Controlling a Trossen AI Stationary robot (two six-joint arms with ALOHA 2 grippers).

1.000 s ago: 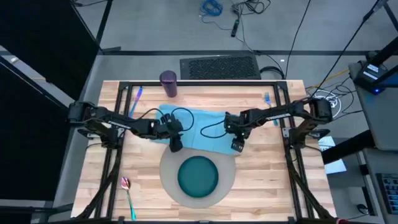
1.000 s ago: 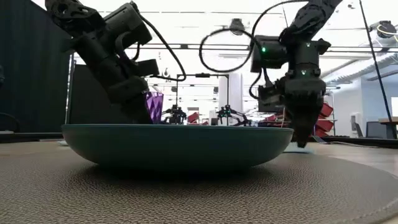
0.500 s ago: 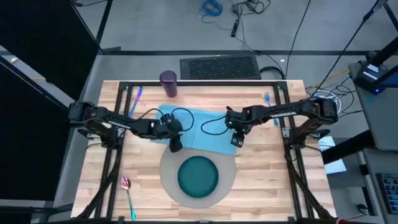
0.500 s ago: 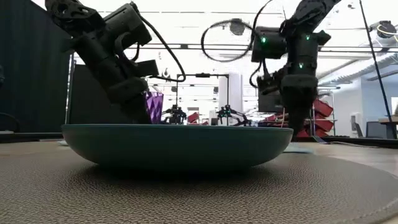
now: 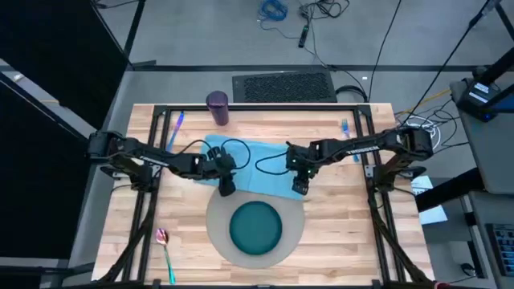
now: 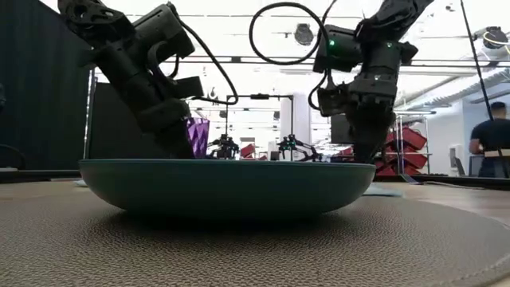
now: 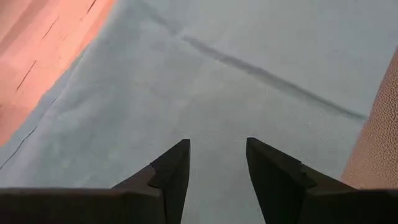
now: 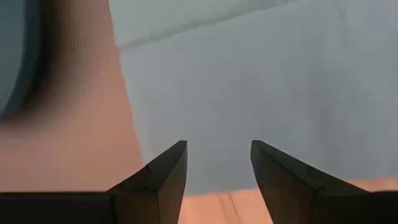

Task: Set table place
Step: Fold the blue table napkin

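- Both dark arms reach inward over the pale wood table (image 5: pixel 337 233), meeting above a light blue napkin (image 5: pixel 255 164) spread flat behind the round grey mat (image 5: pixel 295 233).
- The left gripper (image 5: pixel 226 188) is low over the napkin's near-left edge, by the mat's rim; its fingers (image 7: pixel 171 171) are parted with only cloth showing between them.
- The right gripper (image 5: pixel 299 188) is over the napkin's near-right corner, where cloth, mat and bare wood meet; its fingers (image 8: pixel 168 171) likewise stand apart, holding nothing.
- A teal bowl (image 5: pixel 256 226) sits centred on the mat.
- A purple cup (image 5: pixel 217 108) stands upright near the table's far edge, behind the napkin.
- A pink-bowled, green-handled spoon (image 5: pixel 165 250) lies at the near-left, well apart from the mat.
- Blue cutlery (image 5: pixel 176 127) lies at far left and another piece (image 5: pixel 345 128) at far right.
- A person (image 6: pixel 490 143) stands in the room beyond.
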